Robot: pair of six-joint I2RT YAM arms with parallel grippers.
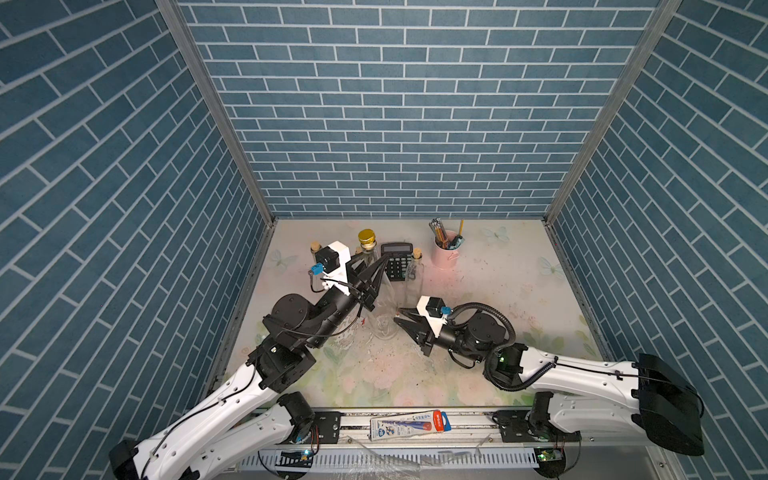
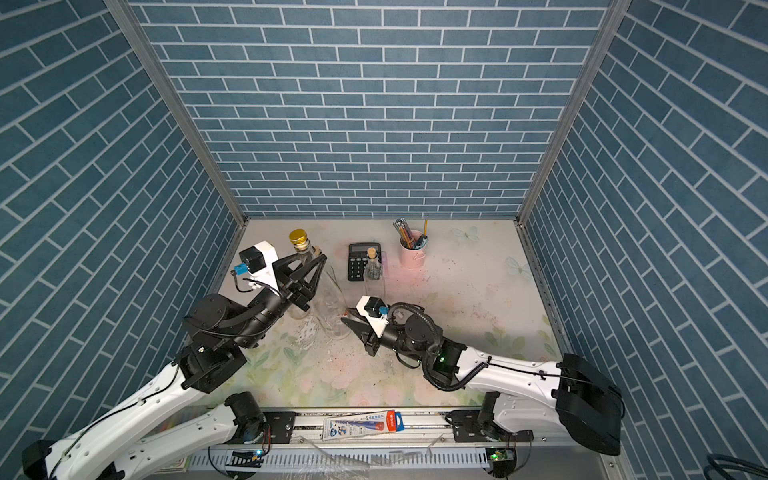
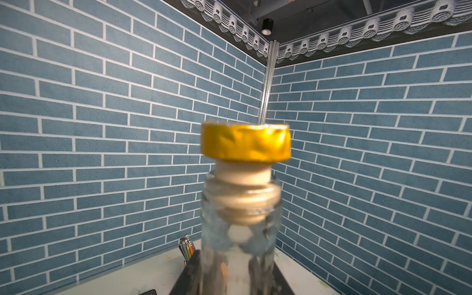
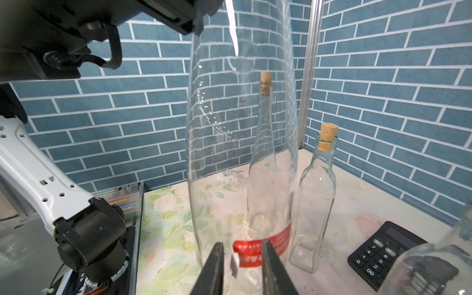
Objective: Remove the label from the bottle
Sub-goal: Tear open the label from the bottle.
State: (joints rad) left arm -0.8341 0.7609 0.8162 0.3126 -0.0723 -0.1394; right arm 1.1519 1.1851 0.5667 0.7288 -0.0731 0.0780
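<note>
A tall clear glass bottle (image 1: 385,303) (image 2: 332,307) (image 4: 229,127) with a gold cap (image 1: 367,237) (image 3: 245,143) is held up above the floral table. My left gripper (image 1: 370,262) (image 2: 307,259) (image 3: 237,281) is shut on its neck just below the cap. A red label (image 4: 249,249) wraps the bottle's base, and one end is peeled loose. My right gripper (image 1: 397,316) (image 2: 345,314) (image 4: 241,258) is low at the base. Its jaws stand a little apart, with the label's loose end between them.
Two corked clear bottles (image 4: 263,166) (image 4: 314,204) stand behind the big one, and another glass bottle (image 4: 429,268) is close by. A black calculator (image 1: 397,262) (image 4: 383,252) and a pink pencil cup (image 1: 444,253) sit at the back. A pen package (image 1: 409,423) lies on the front rail.
</note>
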